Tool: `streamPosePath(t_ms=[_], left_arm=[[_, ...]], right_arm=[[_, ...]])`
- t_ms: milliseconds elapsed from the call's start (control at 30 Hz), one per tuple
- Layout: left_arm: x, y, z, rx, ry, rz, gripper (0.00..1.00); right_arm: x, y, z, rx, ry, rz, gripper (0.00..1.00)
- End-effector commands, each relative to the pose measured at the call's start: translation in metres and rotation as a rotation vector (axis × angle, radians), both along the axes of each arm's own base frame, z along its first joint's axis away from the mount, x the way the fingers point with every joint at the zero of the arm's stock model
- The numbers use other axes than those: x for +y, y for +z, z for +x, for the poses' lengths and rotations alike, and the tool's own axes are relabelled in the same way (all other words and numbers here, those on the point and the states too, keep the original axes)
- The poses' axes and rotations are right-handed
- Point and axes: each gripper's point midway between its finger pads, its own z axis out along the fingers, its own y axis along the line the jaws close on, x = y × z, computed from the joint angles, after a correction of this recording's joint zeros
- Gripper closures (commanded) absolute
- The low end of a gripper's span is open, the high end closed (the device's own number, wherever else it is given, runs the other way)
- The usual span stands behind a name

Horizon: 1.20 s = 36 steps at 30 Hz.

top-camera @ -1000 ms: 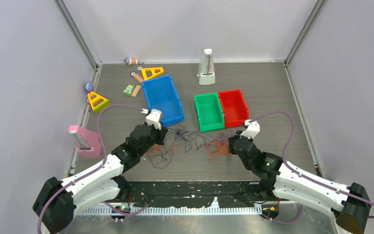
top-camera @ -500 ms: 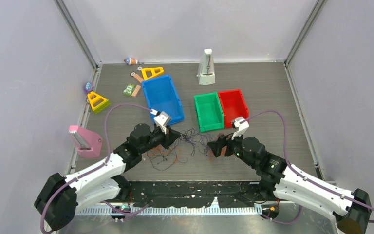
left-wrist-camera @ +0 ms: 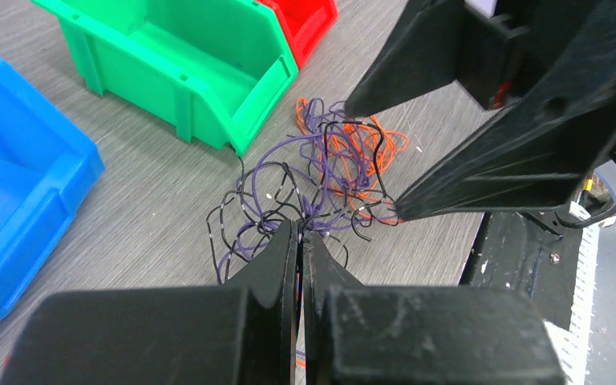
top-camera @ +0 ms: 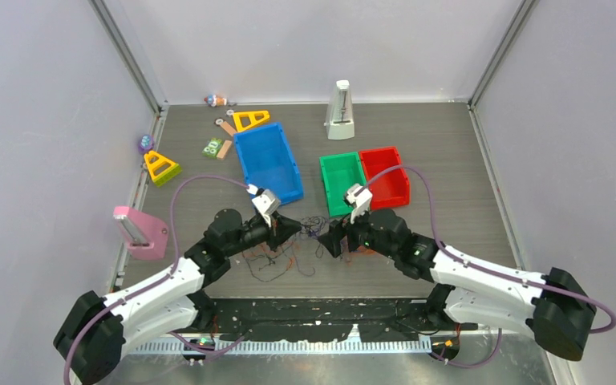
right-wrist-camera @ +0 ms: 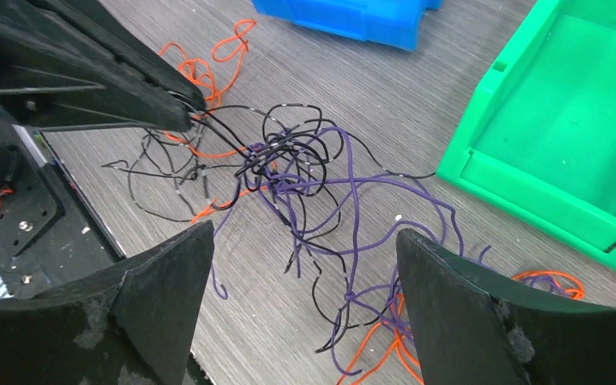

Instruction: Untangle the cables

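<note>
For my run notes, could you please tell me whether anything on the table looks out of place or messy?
The cables are one knotted heap of orange, purple and black beside the green bin, with orange loops straying outward. Otherwise nothing stands out.

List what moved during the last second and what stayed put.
The right arm's fingers swung left to the tangle of thin orange, purple and black cables and opened wide. The left arm's fingers edged right, staying shut on strands, so the tangle bunched up. The blue plastic bin, green plastic bin and red plastic bin stayed put.
</note>
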Motion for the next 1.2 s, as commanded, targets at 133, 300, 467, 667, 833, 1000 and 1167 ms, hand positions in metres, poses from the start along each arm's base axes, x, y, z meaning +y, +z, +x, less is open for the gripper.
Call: streamPosePath(t_ms=[133, 300, 467, 667, 833, 1000, 1167], left_arm=[[-0.003, 0.029, -0.005, -0.112, -0.035, -0.087, 1.00], [-0.009, 0.028, -0.009, -0.098, -0.078, -0.091, 1.00], [0.001, 0.030, -0.001, -0.117, 0.003, -0.086, 0.65], [0.029, 0.040, 0.014, -0.062, 0.143, -0.145, 0.29], [0.017, 0.045, 0.013, 0.007, 0.044, -0.127, 0.23], [-0.017, 0.029, 0.008, 0.181, -0.154, -0.078, 0.24], [-0.035, 0.000, -0.004, 0.289, -0.252, -0.031, 0.22]], right_arm=[[0.029, 0.005, 0.024, -0.039, -0.009, 0.049, 0.13], [0.047, 0.017, 0.013, -0.043, 0.080, 0.165, 0.50], [0.037, 0.020, 0.011, -0.060, 0.059, 0.170, 0.94], [0.017, 0.000, -0.004, -0.051, 0.075, 0.096, 0.95], [0.009, -0.006, -0.021, -0.053, 0.142, 0.082, 0.94], [0.010, -0.001, -0.031, -0.056, 0.194, 0.098, 0.95], [0.010, 0.004, -0.028, -0.063, 0.177, 0.094, 0.95]])
